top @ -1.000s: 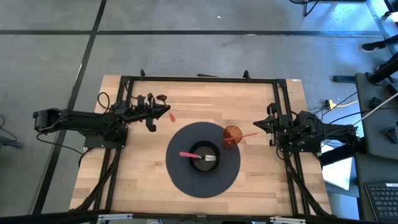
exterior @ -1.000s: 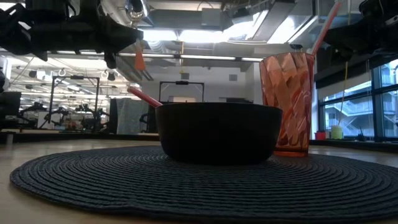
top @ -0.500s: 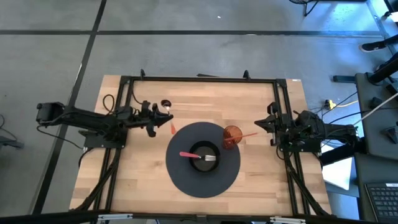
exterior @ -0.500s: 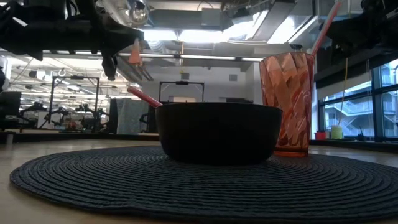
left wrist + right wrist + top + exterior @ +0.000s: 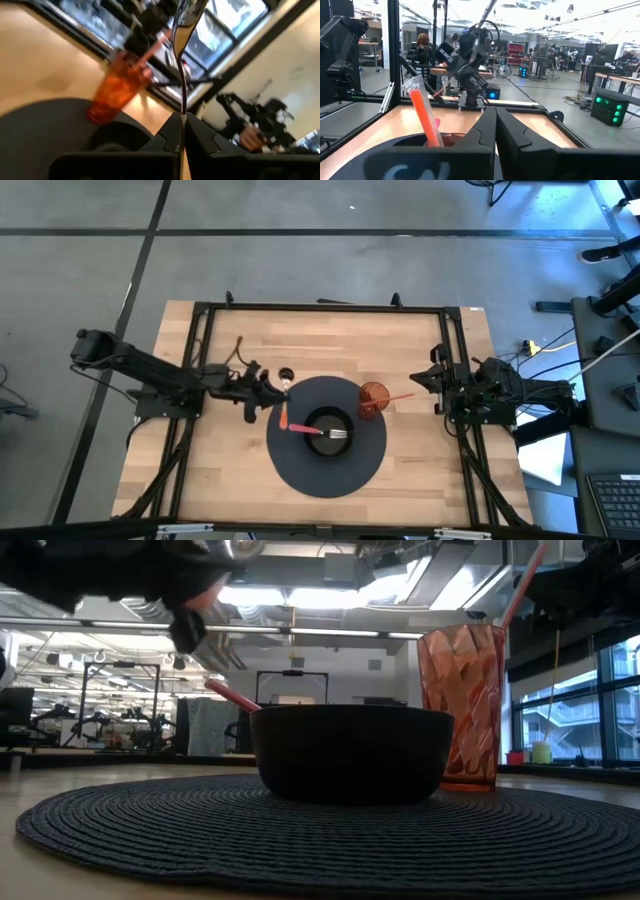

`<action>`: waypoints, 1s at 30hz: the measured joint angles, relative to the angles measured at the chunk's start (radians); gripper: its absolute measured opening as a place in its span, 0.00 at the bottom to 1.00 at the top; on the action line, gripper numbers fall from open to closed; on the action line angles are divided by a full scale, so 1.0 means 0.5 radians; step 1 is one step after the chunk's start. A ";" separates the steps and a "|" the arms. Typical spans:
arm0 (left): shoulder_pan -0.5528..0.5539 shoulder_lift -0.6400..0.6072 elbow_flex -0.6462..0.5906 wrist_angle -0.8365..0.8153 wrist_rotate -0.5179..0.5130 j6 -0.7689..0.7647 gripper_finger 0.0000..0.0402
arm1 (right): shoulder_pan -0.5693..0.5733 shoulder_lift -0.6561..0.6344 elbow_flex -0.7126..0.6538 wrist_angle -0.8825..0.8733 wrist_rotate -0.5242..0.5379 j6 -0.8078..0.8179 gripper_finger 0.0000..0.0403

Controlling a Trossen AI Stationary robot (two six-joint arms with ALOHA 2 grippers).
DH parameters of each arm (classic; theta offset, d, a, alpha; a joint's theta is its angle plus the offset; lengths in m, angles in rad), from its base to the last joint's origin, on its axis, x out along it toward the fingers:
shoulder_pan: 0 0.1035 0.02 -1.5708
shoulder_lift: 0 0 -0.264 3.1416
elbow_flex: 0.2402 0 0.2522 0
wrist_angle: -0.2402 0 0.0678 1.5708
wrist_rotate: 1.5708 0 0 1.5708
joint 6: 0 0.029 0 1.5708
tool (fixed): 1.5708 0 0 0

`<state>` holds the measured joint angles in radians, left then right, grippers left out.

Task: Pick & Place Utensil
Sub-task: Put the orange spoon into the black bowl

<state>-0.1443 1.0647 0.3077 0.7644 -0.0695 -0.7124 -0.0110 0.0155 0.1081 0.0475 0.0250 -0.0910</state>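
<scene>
My left gripper (image 5: 266,389) hovers at the left rim of the dark round mat (image 5: 300,472), shut on a spoon (image 5: 285,395) with a metal head and a red handle. A black bowl (image 5: 330,430) rests on the mat with a pink-handled fork (image 5: 318,430) lying in it. An orange cup (image 5: 373,398) stands upright on the mat's far right part, with an orange-red straw (image 5: 422,117) sticking out of it. My right gripper (image 5: 415,380) waits shut, to the right of the cup. My left gripper pinches the spoon's metal shaft (image 5: 182,105) between its two fingers, coming level from the table's left, fingers across it. The spoon is lifted clear, its head (image 5: 287,374) toward the far edge and its red handle (image 5: 283,418) toward the near edge.
A black frame (image 5: 320,307) runs around the wooden table top. Bare wood (image 5: 220,470) shows left of and in front of the mat. In the right wrist view a person (image 5: 424,42) sits in the room beyond the table.
My left gripper has carried the spoon from the table's far left part toward the right and the near edge, up to the mat's rim beside the bowl. The spoon has stayed in the shut fingers. My right arm has kept still.
</scene>
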 joint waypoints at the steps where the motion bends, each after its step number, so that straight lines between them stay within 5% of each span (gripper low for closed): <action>1: -0.014 0.042 0.061 -0.053 0.026 -0.003 0.01 | 0.000 0.000 0.000 0.002 0.000 0.000 0.01; 17: -0.214 0.652 0.898 -0.783 0.038 -0.389 0.01 | -0.001 0.000 0.000 0.281 0.000 -0.052 0.01; 30: -0.444 1.121 1.300 -0.803 0.161 -1.164 0.01 | -0.001 0.000 0.001 0.032 -0.042 -0.051 0.01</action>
<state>-0.3664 1.6253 0.9575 0.3628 0.0112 -1.2943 -0.0113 0.0154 0.1085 0.0636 0.0042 -0.1163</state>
